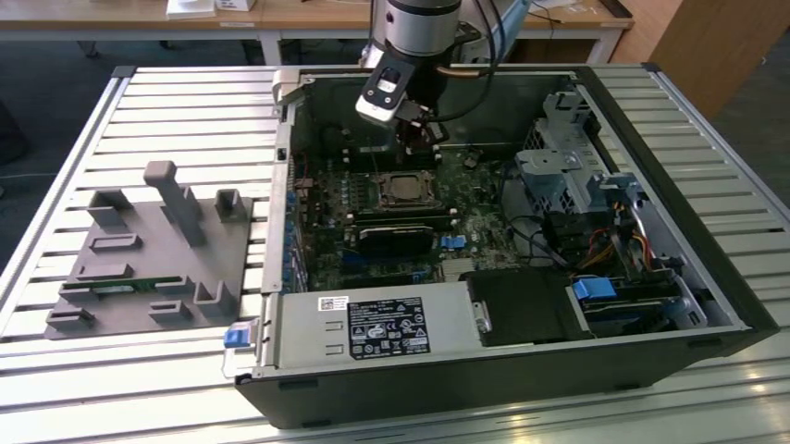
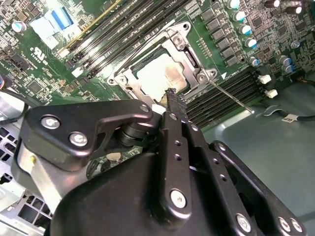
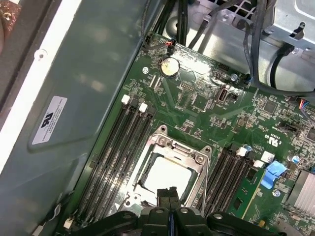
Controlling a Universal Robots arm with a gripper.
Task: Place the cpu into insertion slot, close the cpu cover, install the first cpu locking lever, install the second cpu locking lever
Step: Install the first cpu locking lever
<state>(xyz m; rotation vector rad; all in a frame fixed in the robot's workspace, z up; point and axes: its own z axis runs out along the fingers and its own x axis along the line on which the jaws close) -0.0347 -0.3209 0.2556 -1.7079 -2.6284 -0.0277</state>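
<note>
The cpu (image 2: 158, 76) (image 3: 167, 174) lies silvery in the insertion slot (image 1: 401, 190) on the green board. The cpu cover (image 2: 193, 63) (image 3: 173, 149), a thin metal frame, lies flat around it. A thin locking lever (image 2: 231, 97) sticks out from one socket corner over the black memory strips. My gripper (image 2: 173, 98) (image 3: 167, 192) (image 1: 417, 139) hangs just above the socket's edge, its black fingers pressed together with nothing between them. In both wrist views the gripper body hides part of the socket.
The open grey computer case (image 1: 728, 305) lies on a slatted table. Inside it are memory strips (image 3: 123, 147), a drive cage (image 1: 574, 171) with cables, and a power supply (image 1: 370, 328). A grey fixture block (image 1: 154, 250) stands at the exterior view's left.
</note>
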